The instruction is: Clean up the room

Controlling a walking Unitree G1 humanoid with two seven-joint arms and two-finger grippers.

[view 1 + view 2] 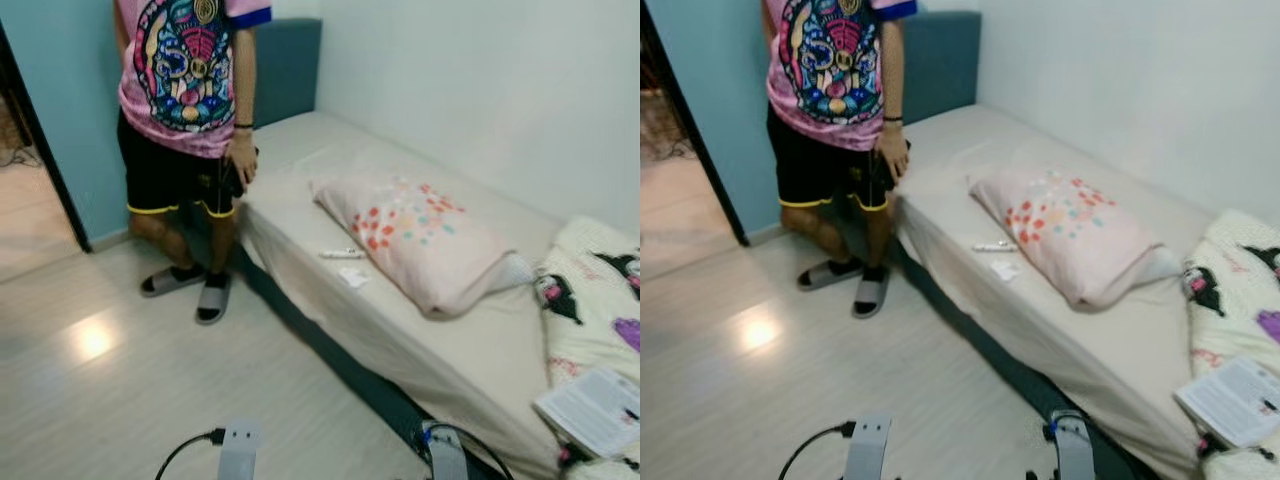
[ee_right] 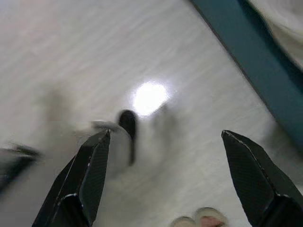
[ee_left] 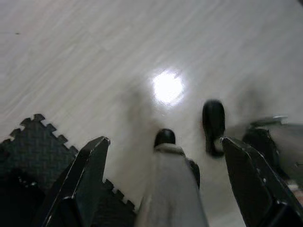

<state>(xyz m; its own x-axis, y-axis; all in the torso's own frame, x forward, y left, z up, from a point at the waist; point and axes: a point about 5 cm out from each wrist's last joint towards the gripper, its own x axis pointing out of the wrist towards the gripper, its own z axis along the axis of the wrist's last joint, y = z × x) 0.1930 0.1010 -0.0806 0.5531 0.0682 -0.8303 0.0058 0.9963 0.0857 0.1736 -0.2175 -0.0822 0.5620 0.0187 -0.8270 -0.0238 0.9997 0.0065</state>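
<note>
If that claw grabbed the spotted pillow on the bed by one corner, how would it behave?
The pillow would probably sag and fold instead of staying flat: it looks plump and soft, with a loose, wrinkled cover. It is likely light for its bulk. The thin cover might bunch or slip between narrow fingers, so a corner pinch may lift mostly fabric.

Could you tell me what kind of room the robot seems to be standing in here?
Most likely a bedroom in a home: a bed against the wall carries a spotted pillow and a cartoon-print blanket, with an open booklet lying on it. A person in slippers stands beside the bed.
</note>
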